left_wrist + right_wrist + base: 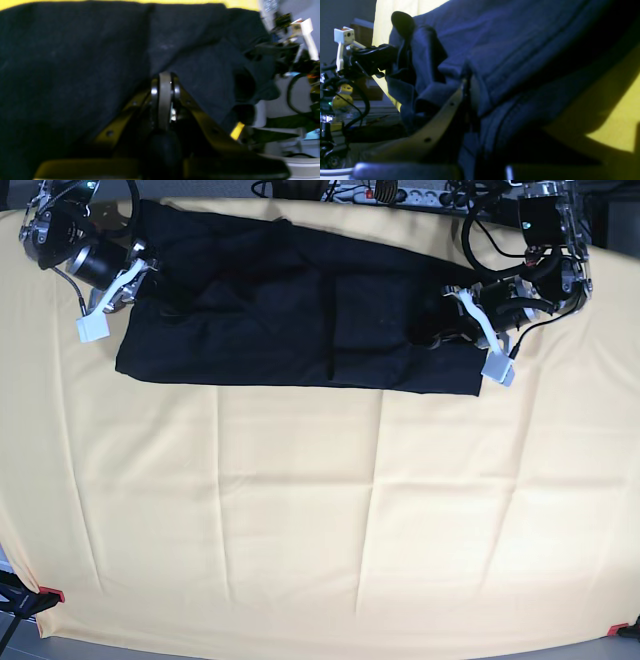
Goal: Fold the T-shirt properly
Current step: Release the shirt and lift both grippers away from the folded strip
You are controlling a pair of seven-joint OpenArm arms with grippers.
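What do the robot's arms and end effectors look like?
Both arms are mostly black metal with looping black cables. Each carries a white bracket with a small boxy camera near its wrist. The left end effector has yellowish curved fingers with small round holes and grey pads. The right end effector has the same pale holed fingers.

Your base camera looks straight down from high up. Your two wrist cameras sit very close, low over the T-shirt (290, 310), which all three share.
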